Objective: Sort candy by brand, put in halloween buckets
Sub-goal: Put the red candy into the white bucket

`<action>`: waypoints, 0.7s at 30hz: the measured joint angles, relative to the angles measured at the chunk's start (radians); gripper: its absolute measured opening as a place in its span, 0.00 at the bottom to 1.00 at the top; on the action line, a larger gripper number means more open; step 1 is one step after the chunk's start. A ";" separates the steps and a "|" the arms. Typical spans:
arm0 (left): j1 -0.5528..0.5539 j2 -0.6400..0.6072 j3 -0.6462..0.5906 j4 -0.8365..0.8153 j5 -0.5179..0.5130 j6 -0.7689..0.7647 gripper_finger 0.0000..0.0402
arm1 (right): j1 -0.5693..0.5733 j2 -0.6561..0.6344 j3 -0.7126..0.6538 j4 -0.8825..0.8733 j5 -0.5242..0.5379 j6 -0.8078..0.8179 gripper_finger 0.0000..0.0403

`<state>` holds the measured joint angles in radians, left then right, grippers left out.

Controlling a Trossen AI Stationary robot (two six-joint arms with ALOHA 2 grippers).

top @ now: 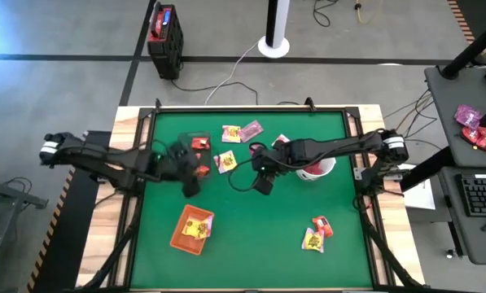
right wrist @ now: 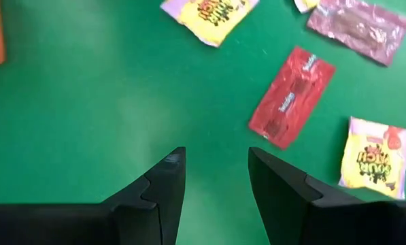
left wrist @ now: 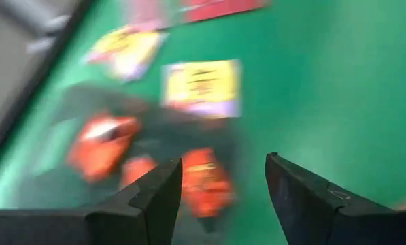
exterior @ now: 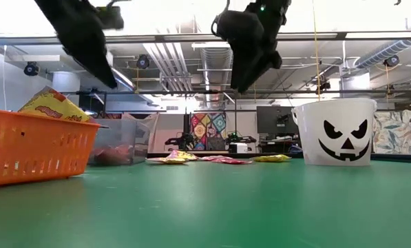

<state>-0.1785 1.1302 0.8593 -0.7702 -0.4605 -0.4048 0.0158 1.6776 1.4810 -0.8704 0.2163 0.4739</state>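
My left gripper (left wrist: 223, 197) hangs with jaws apart and empty over the dark tub (top: 195, 150) near the worktop's far left, where red candy (left wrist: 206, 180) lies inside, while my right gripper (right wrist: 216, 184) waits open mid-worktop.

I see a green desk (top: 251, 212), an orange tray (top: 192, 230), and a white bucket (exterior: 337, 131) with a black jack-o'-lantern face; beyond my right end effector (right wrist: 215, 178), a red packet (right wrist: 291, 96).
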 joint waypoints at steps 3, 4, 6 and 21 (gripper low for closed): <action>-0.130 -0.004 -0.020 0.111 0.037 0.048 0.48 | -0.024 0.022 -0.024 0.063 0.036 0.047 0.38; -0.173 -0.004 -0.027 0.149 0.034 0.068 0.48 | -0.038 0.038 -0.025 0.085 0.040 0.059 0.38; -0.244 -0.002 -0.038 0.217 0.028 0.105 0.48 | -0.069 0.074 -0.025 0.105 0.044 0.074 0.38; -0.410 -0.001 -0.045 0.326 -0.301 0.159 0.48 | -0.214 0.281 0.015 0.104 0.038 0.089 0.38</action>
<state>-0.5883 1.1294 0.8146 -0.4444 -0.7614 -0.2453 -0.1982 1.9585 1.4963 -0.7666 0.2545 0.5627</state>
